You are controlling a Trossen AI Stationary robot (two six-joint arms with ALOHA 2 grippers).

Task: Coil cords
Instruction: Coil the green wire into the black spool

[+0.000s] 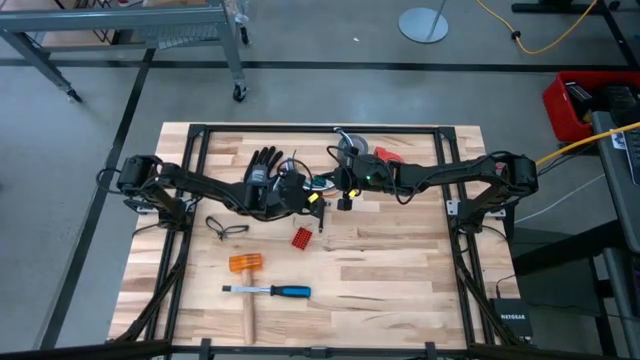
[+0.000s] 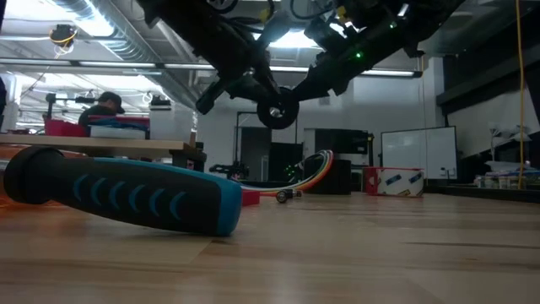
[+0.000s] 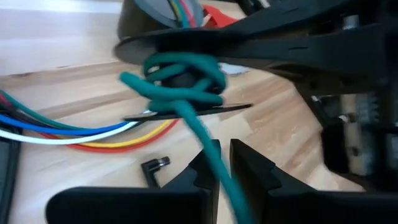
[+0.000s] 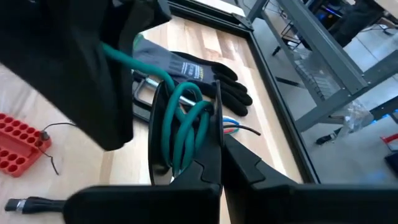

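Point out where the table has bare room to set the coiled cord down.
Bare wood: the near right quarter, right of the chisel and red block, and the far left corner beyond the glove. Crowded: the middle, where both grippers meet, and around the mallet.

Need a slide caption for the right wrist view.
Right gripper holds coiled green cord above the table, black glove behind.

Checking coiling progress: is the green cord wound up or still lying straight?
Wound up. The green cord sits in several loops around a black spool held by the right gripper; a tail runs on between the left gripper's fingers.
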